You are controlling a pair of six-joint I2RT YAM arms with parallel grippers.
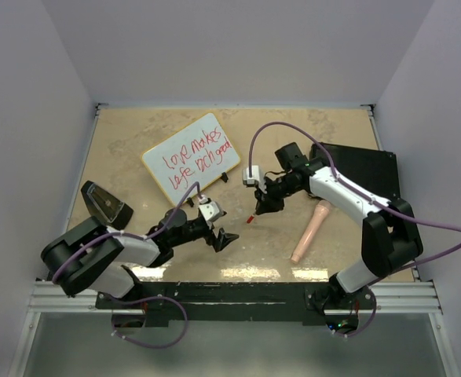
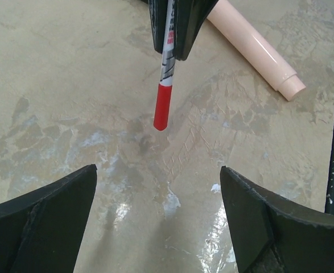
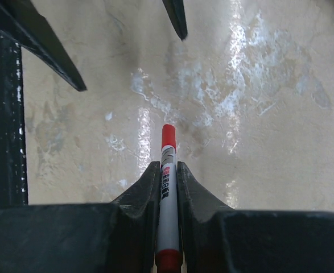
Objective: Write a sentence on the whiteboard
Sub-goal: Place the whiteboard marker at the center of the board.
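The whiteboard (image 1: 211,126) lies tilted on the table, back left of centre. The sentence (image 1: 199,155) crosses its face in two lines of red handwriting. My right gripper (image 1: 259,206) (image 3: 167,166) hangs just right of the board's near corner, shut on a red marker (image 3: 168,170) (image 1: 250,217). The marker's red end (image 2: 163,108) points down, well above the table. My left gripper (image 1: 223,236) (image 2: 158,170) is over the bare table in front of the marker, open, with nothing between its fingers (image 3: 53,54).
A pink cylinder (image 1: 310,229) (image 2: 258,51) lies on the table right of the marker. A black rectangular case (image 1: 365,169) sits at the right under my right arm. A dark wedge-shaped object (image 1: 106,204) rests near the left edge.
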